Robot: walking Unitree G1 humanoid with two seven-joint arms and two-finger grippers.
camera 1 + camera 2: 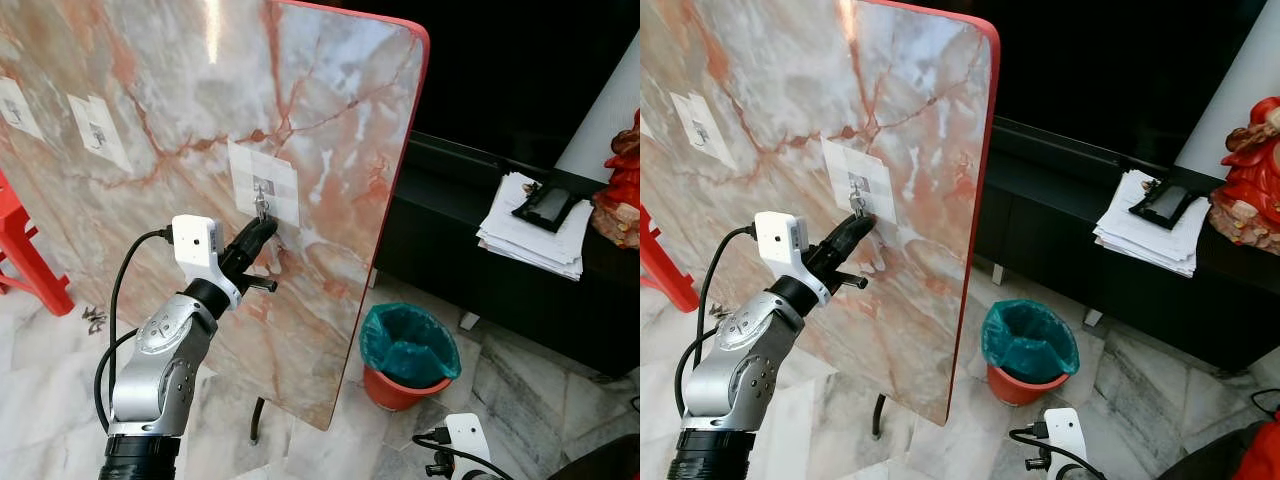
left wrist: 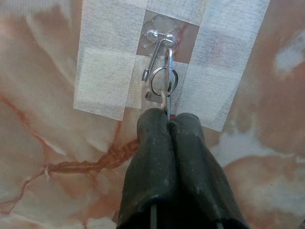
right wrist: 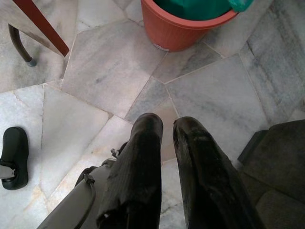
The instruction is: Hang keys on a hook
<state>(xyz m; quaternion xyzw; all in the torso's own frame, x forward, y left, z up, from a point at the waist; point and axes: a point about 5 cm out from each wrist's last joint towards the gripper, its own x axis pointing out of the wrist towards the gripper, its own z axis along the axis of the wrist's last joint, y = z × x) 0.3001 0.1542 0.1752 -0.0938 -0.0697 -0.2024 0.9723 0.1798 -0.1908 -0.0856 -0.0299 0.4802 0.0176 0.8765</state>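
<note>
Fingers: left gripper (image 2: 167, 116) has its two black fingers pressed together on the keys (image 2: 166, 86), pinching the lower edge of the flat metal piece
Keys: held right at the hook (image 2: 159, 45); the ring lies against the hook's wire, and the thin metal piece runs up to the hook's clear base
Hook: small clear stick-on hook, taped with white strips onto the upended marble tabletop (image 1: 180, 110) near its red-edged side
Progress: likely at the hanging step itself; whether the ring is already over the hook's tip cannot be told
Left to do: seat the ring if it is not on, let go, draw the arm back
Left arm pose: raised and bent at the elbow, wrist angled up so the fingers point at the hook from below
Right gripper (image 3: 167, 125): hangs idle well below the hook, over the floor near the orange bin (image 3: 186, 24), fingers slightly apart and holding nothing
</note>
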